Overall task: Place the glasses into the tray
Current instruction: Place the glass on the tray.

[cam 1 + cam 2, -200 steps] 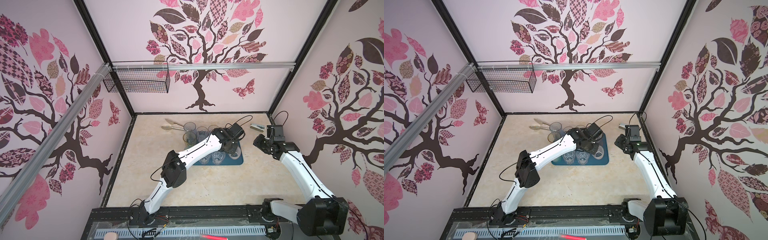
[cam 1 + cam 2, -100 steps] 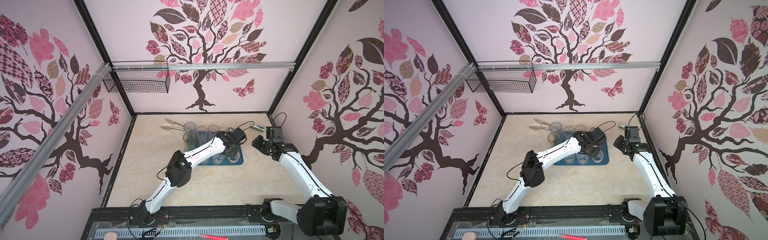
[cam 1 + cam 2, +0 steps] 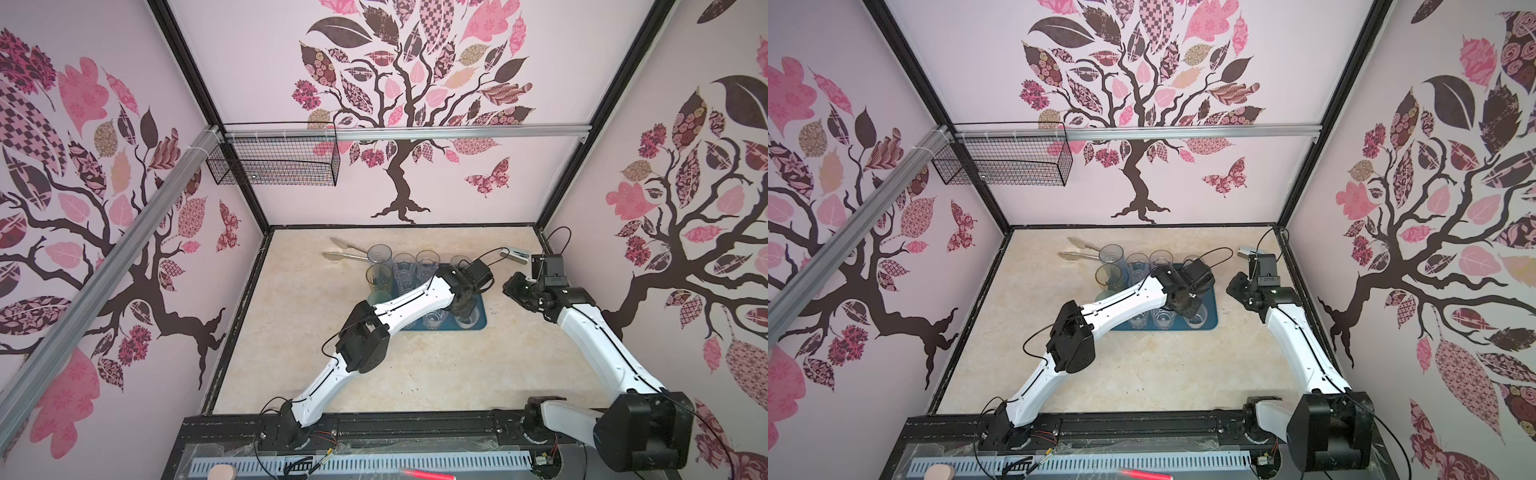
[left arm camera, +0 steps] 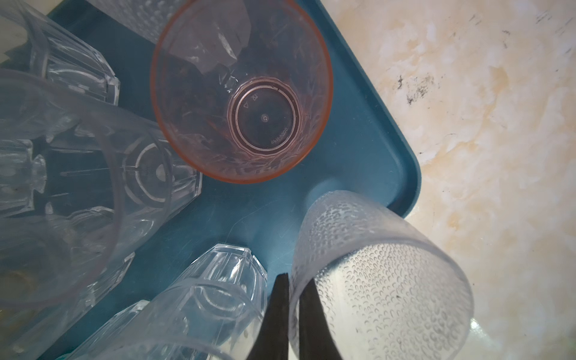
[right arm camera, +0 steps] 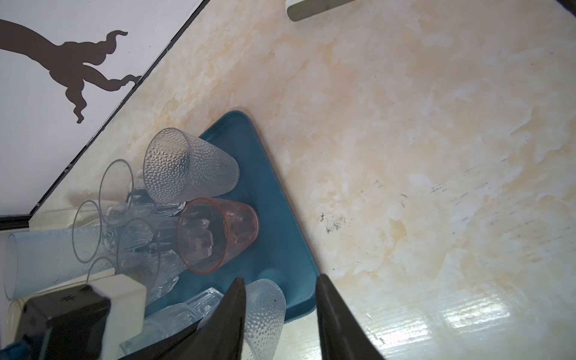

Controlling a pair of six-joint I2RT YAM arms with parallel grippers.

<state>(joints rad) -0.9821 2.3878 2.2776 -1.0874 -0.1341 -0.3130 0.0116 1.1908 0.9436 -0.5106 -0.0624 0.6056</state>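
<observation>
Left fingers (image 4: 277, 318) are pinching a frosted tumbler (image 4: 374, 280) by its wall in the teal tray (image 4: 358, 156), near right corner, beside glasses (image 4: 243, 93) aboard; right fingers (image 5: 230, 311) are hanging parted, empty; tall tumblers (image 3: 379, 253) seemingly waiting left on the desk (image 3: 415, 374).

The tray (image 4: 358, 149) is smooth, matt teal-blue plastic. The frosted glass (image 4: 383, 280) has a cloudy, pebbled wall (fine raised dimples all over). The pinkish glass (image 4: 199, 124) is smooth and see-through, and the faceted glasses (image 4: 162, 187) are clear and shiny. The desk (image 5: 420, 140) looks like cream marble, glossy, with dark scuffs. The tongs (image 3: 340, 256) are bright metal.
</observation>
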